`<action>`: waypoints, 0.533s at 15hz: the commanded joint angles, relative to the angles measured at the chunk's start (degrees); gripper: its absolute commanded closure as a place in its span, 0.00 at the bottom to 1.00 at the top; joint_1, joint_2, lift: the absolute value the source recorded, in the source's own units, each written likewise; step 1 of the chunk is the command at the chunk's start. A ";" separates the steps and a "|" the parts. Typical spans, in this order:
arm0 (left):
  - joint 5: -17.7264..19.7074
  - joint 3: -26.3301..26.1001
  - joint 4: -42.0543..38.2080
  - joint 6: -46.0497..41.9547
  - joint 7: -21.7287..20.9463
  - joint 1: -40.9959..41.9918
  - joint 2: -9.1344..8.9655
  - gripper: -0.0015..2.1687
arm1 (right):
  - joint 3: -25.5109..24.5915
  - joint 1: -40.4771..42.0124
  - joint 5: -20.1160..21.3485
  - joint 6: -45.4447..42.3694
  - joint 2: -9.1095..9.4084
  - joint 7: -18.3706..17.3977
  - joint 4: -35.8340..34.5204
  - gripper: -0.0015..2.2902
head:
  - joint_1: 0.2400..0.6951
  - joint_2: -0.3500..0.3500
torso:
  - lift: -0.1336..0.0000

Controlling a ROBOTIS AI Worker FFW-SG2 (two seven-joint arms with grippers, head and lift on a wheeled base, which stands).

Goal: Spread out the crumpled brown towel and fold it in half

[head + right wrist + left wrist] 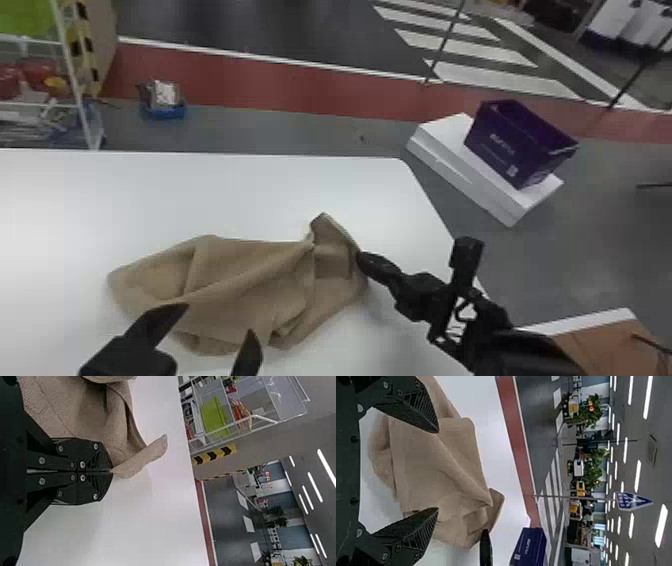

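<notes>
The brown towel [240,280] lies crumpled on the white table [200,190], with folds running across it and a raised corner at its right. My right gripper [361,257] is at the towel's right edge; in the right wrist view the right gripper [111,471] is shut, the towel [136,461] pinched at its tips. My left gripper [217,320] is at the towel's near side, its fingers wide apart. From the left wrist, the left gripper [438,470] stands open over the towel [427,463], nothing clamped between its fingers.
Beyond the table's right edge, a purple basket [515,145] stands on a white box [470,175]. A brown box [605,345] is at the lower right. A wire rack [75,75] stands past the far left edge, near a small blue bin [165,110] on the floor.
</notes>
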 commanded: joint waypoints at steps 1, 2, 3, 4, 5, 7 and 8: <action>-0.03 -2.40 2.93 -0.22 -0.41 -2.58 -0.08 0.13 | 0.02 0.00 -0.68 0.31 0.03 0.00 -0.23 0.68 | 1.00 0.00 | 0.08; -0.03 -3.37 4.86 -0.22 -0.94 -3.81 -0.16 0.13 | 0.11 0.00 -1.21 0.31 0.03 0.00 -0.23 0.65 | 1.00 0.00 | 0.08; -0.03 -3.98 6.53 -0.22 -1.03 -4.68 -0.34 0.13 | 0.11 0.00 -1.47 0.49 0.12 -0.09 -0.31 0.53 | 1.00 0.00 | 0.08; -0.11 -5.04 8.55 -0.39 -1.03 -6.00 -0.34 0.13 | 0.20 0.00 -1.64 0.49 0.21 -0.09 -0.66 0.25 | 1.00 0.00 | 0.08; -0.20 -5.56 9.87 -0.39 -1.03 -6.71 -0.34 0.13 | 0.11 0.00 -1.64 1.01 0.21 -0.09 -1.19 0.04 | 1.00 0.00 | 0.08; -0.38 -6.27 11.89 -0.75 -0.94 -7.94 -0.69 0.13 | -0.06 0.00 -1.73 1.72 0.21 -0.09 -1.63 0.02 | 1.00 0.00 | 0.08; -0.73 -6.36 12.86 -1.98 -0.68 -8.20 -0.69 0.13 | -0.06 0.00 -1.73 2.42 0.30 -0.09 -2.16 0.02 | 1.00 0.00 | 0.08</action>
